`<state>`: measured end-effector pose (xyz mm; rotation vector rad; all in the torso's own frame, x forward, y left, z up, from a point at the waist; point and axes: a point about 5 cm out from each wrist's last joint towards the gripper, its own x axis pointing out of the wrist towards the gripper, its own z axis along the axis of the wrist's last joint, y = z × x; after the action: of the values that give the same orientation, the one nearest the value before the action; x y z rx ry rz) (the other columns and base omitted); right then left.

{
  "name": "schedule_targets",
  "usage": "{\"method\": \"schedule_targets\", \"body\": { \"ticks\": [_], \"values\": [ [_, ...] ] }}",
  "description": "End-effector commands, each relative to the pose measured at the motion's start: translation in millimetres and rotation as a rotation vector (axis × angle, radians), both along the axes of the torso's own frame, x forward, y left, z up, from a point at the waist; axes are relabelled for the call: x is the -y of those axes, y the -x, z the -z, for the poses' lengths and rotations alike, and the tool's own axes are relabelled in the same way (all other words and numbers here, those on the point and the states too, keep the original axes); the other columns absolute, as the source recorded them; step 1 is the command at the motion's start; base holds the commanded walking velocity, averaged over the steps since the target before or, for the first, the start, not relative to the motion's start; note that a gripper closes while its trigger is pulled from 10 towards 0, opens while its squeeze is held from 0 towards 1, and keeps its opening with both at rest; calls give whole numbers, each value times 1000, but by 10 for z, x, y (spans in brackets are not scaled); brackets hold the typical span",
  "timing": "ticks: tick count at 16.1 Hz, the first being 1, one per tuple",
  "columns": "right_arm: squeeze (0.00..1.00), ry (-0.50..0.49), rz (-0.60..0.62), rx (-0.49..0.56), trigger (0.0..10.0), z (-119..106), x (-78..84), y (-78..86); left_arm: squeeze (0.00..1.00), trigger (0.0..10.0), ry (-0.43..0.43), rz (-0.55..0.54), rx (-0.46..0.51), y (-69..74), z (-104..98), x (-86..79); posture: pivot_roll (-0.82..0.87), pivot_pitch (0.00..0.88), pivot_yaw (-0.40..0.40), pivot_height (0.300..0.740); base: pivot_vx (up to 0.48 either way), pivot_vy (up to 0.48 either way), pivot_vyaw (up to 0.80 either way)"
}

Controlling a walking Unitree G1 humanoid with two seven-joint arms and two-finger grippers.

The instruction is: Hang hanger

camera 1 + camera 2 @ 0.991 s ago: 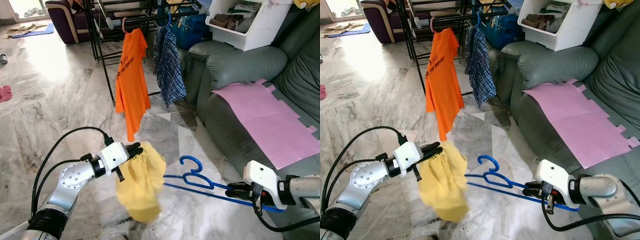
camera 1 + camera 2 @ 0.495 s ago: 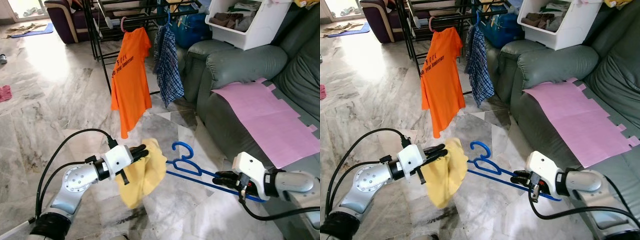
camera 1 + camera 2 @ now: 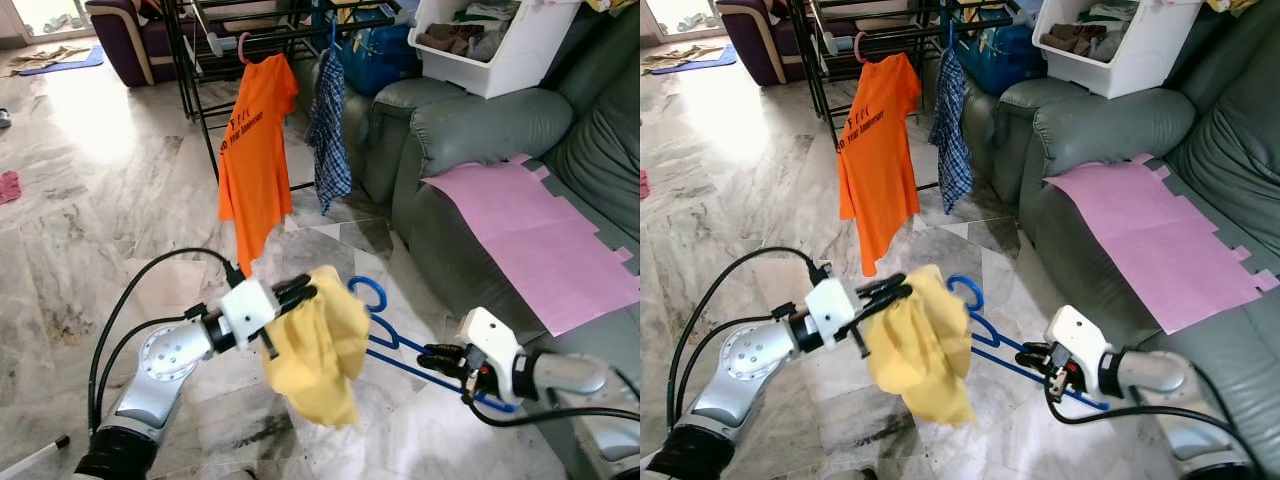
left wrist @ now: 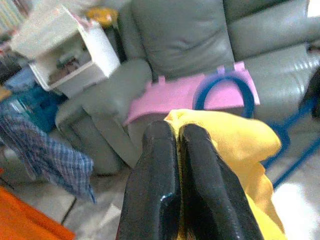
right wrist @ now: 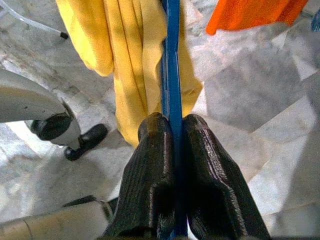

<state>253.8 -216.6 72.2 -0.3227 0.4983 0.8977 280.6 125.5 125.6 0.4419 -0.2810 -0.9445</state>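
Observation:
A blue plastic hanger [image 3: 400,347] is held low over the marble floor; my right gripper [image 3: 432,356] is shut on its upper arm, and its hook [image 3: 368,293] points toward the rack. A yellow garment [image 3: 318,345] hangs in front of the hanger's near end, with my left gripper [image 3: 300,292] shut on its top edge. In the left wrist view the black fingers [image 4: 165,165] pinch the yellow cloth [image 4: 235,140] with the blue hook [image 4: 225,92] behind. The right wrist view looks along the blue bar [image 5: 171,85] into the yellow cloth [image 5: 127,60].
A black drying rack [image 3: 250,30] stands ahead with an orange T-shirt [image 3: 252,160] and a checked shirt [image 3: 330,130] hung on it. A grey sofa [image 3: 470,130] with a pink sheet [image 3: 540,225] and a white bin [image 3: 490,45] fills the right.
My left gripper has carried the yellow garment right and up, to the hanger's near end. My right gripper with the hanger has shifted slightly left and nearer the garment.

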Motion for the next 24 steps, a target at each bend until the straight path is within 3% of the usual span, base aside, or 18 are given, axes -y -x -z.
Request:
{"method": "schedule_targets", "body": {
  "ticks": [1, 2, 5, 6, 8, 12, 14, 15, 16, 18, 19, 20, 21, 22, 23, 24],
  "values": [
    [0, -9, 209, -35, 10000, 149, 184, -40, 0, 10000, 89, -12, 97, -39, -316, 55, 8, 95, -31, 740, 0, 0, 0],
    [0, -13, 271, -44, 10000, 190, 227, -56, 0, 10000, 104, -16, 102, -36, -349, 61, 11, 94, -32, 740, 0, 0, 0],
    [0, -105, 722, -14, 10000, 208, 562, -240, 0, 10000, 187, -97, 117, -25, -441, 19, 15, 94, -35, 740, 0, 0, 0],
    [0, -194, 887, 25, 10000, 112, 679, -344, 0, 10000, 202, -115, 88, 7, -398, 7, 15, 95, -35, 740, 0, 0, 0],
    [0, -400, 1064, 122, 10000, -174, 749, -574, 0, 10000, 194, -64, 8, 150, -244, 134, 16, 97, -36, 740, 0, 0, 0],
    [0, -697, 1108, 233, 10000, -640, 582, -891, 0, 10000, 162, 27, -99, 317, -7, 384, 8, 100, -38, 740, 0, 0, 0],
    [0, -957, 1084, 273, 10000, -975, 367, -1071, 0, 10000, 169, 64, -146, 342, 66, 541, 3, 98, -41, 740, 0, 0, 0],
    [0, -1060, 1034, 275, 10000, -1118, 235, -1128, 0, 10000, 168, 67, -138, 329, 60, 594, 2, 99, -41, 740, 0, 0, 0],
    [0, -1234, 919, 249, 10000, -1341, 6, -1180, 0, 10000, 172, 77, -137, 307, 43, 652, -3, 99, -43, 740, 0, 0, 0],
    [0, -1403, 873, 258, 10000, -1616, -158, -1224, 0, 10000, 160, 92, -138, 295, 54, 698, -6, 99, -45, 740, 0, 0, 0],
    [0, -1440, 808, 271, 10000, -1776, -307, -1230, 0, 10000, 143, 104, -147, 307, 93, 724, -7, 99, -48, 740, 0, 0, 0],
    [0, -1387, 677, 282, 10000, -1866, -491, -1198, 0, 10000, 110, 114, -146, 323, 137, 739, -7, 100, -50, 740, 0, 0, 0],
    [0, -1273, 599, 328, 10000, -1876, -609, -1160, 0, 10000, 96, 120, -141, 333, 159, 748, -8, 100, -50, 740, 0, 0, 0],
    [0, -1202, 678, 362, 10000, -1795, -601, -1153, 0, 10000, 101, 110, -155, 337, 180, 753, -7, 104, -57, 740, 0, 0, 0],
    [0, -1148, 628, 383, 10000, -1759, -622, -1109, 0, 10000, 103, 101, -162, 334, 194, 749, -6, 104, -58, 740, 0, 0, 0],
    [0, -1029, 585, 434, 10000, -1701, -672, -1056, 0, 10000, 100, 95, -178, 337, 221, 744, -8, 106, -58, 740, 0, 0, 0]
  ]
}}
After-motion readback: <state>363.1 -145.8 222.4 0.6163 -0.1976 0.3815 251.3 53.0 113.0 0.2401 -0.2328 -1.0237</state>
